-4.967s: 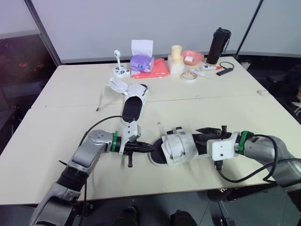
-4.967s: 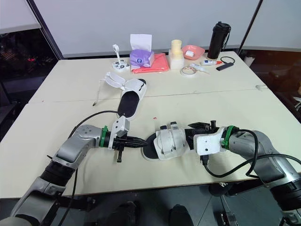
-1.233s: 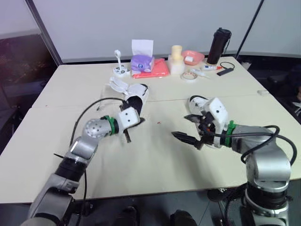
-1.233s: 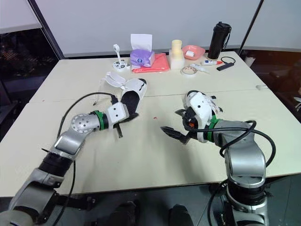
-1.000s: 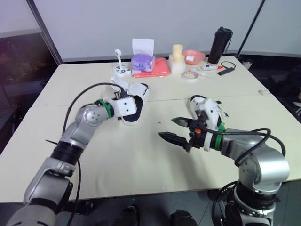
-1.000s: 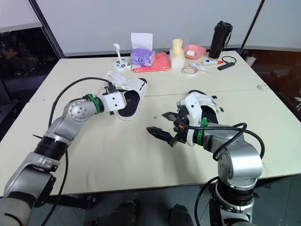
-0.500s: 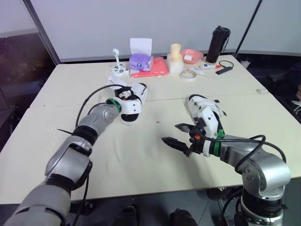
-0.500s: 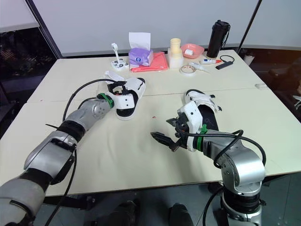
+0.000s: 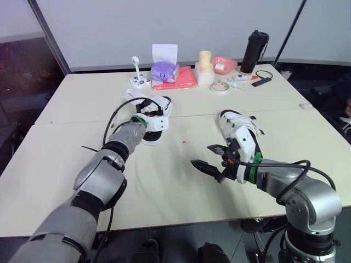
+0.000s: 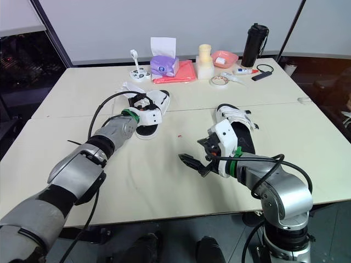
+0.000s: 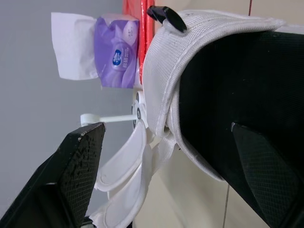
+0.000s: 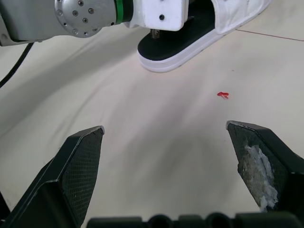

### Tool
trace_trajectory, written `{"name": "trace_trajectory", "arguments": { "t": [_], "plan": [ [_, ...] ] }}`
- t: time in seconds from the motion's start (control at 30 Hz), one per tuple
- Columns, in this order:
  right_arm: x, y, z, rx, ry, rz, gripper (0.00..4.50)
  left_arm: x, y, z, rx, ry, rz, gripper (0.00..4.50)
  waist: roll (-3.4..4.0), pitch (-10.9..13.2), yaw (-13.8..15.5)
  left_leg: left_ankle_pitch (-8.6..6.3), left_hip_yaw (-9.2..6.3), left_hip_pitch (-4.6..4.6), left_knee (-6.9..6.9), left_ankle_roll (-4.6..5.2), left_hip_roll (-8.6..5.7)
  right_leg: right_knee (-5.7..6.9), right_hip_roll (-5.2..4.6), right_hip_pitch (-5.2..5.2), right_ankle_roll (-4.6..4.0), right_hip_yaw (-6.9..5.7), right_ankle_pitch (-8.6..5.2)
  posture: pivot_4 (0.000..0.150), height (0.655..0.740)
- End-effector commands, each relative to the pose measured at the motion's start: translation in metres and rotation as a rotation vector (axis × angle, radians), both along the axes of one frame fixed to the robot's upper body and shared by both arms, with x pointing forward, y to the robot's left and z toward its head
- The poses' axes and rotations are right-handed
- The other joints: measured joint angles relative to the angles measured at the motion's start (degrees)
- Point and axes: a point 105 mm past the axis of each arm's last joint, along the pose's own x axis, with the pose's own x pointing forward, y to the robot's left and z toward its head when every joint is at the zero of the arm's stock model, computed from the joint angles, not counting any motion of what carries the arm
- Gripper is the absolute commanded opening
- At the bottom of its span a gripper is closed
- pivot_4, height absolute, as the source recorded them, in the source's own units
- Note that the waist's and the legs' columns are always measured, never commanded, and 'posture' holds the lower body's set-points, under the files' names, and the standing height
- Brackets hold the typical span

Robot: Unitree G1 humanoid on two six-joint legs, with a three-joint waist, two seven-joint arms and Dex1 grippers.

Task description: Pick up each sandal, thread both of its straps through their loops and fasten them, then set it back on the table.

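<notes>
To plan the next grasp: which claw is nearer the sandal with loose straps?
Left. The left claw, open, straddles the loose-strapped sandal; the right claw, open, hangs apart above the table.

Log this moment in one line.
left gripper open at loose-strapped sandal | right gripper open, empty, above table | other sandal on table
</notes>
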Motion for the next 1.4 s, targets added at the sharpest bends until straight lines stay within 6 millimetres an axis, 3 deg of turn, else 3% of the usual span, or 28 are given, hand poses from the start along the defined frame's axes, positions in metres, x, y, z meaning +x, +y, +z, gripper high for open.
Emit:
{"name": "trace_trajectory", "arguments": {
  "t": [0.03,0.2,0.23,0.37,0.63,0.8,0.93,1.03,1.33,1.4],
  "plan": [
    [-0.004,0.002,0.008,-0.001,-0.053,0.011,4.5,0.003,0.001,0.014,-0.027,-0.025,0.017,2.64,-0.02,0.01,0.02,0.0,0.0,0.0,0.0,0.0,0.0,0.0,0.0,0.0,0.0,0.0,0.0,0.15,0.7344],
    [-0.004,0.001,0.008,-0.003,-0.053,0.0,4.5,0.003,0.002,0.01,-0.031,-0.015,0.027,0.07,-0.08,0.04,0.23,0.0,0.0,0.01,0.02,0.0,0.0,0.0,0.0,0.03,0.0,0.0,0.0,0.15,0.7344],
    [-0.004,0.0,0.008,-0.005,-0.053,-0.001,4.5,0.003,0.003,0.01,-0.032,-0.015,0.029,0.02,-0.08,0.04,0.24,0.0,0.0,0.01,0.03,0.0,0.0,0.0,0.0,0.04,0.0,0.0,0.0,0.15,0.7344],
    [-0.004,-0.001,0.007,-0.007,-0.053,-0.006,4.5,0.003,0.002,0.011,-0.055,-0.017,0.023,0.02,-0.12,0.06,0.22,0.0,0.0,0.01,0.07,0.0,0.0,0.01,0.0,0.05,0.0,0.0,0.0,0.15,0.7344],
    [-0.004,0.0,0.005,-0.02,-0.052,-0.006,4.5,-0.006,-0.026,0.024,-0.246,0.013,-0.186,0.02,-0.14,0.07,0.38,0.0,0.0,-0.02,0.09,0.0,-0.03,0.01,-0.04,0.05,0.0,0.0,0.0,0.15,0.7344],
    [-0.002,-0.001,0.004,-0.028,-0.053,-0.004,4.5,-0.036,-0.048,0.033,-0.337,0.094,-0.535,0.02,-0.15,0.07,0.24,0.0,0.0,-0.03,0.09,-0.01,-0.02,0.0,-0.05,0.03,-0.02,0.0,0.01,0.15,0.7344],
    [-0.001,-0.003,0.004,-0.034,-0.052,-0.002,4.5,-0.059,-0.049,0.036,-0.348,0.164,-0.717,0.02,-0.15,0.07,-0.15,0.0,0.03,-0.02,0.07,-0.01,0.01,0.02,-0.04,-0.01,-0.04,0.01,0.02,0.15,0.7344],
    [0.0,-0.004,0.003,-0.035,-0.052,-0.001,4.5,-0.057,-0.041,0.032,-0.262,0.16,-0.685,0.02,-0.15,0.07,-0.08,0.01,0.03,-0.02,0.08,0.0,0.01,0.02,-0.04,0.01,-0.04,0.01,0.02,0.15,0.7344],
    [0.002,-0.001,0.001,-0.041,-0.056,0.011,4.5,-0.022,-0.017,0.019,-0.059,0.039,-0.361,0.02,-0.16,0.08,0.15,-0.04,0.01,-0.09,0.41,0.09,-0.04,0.12,-0.03,0.09,-0.01,-0.01,0.01,0.15,0.7344],
    [0.003,-0.001,0.0,-0.043,-0.058,0.012,4.5,-0.018,-0.017,0.017,-0.047,0.026,-0.319,0.86,-0.16,0.08,0.16,-0.05,0.0,-0.12,0.51,0.1,-0.04,0.16,-0.03,0.09,-0.01,-0.03,0.01,0.15,0.7344]
  ]
}}
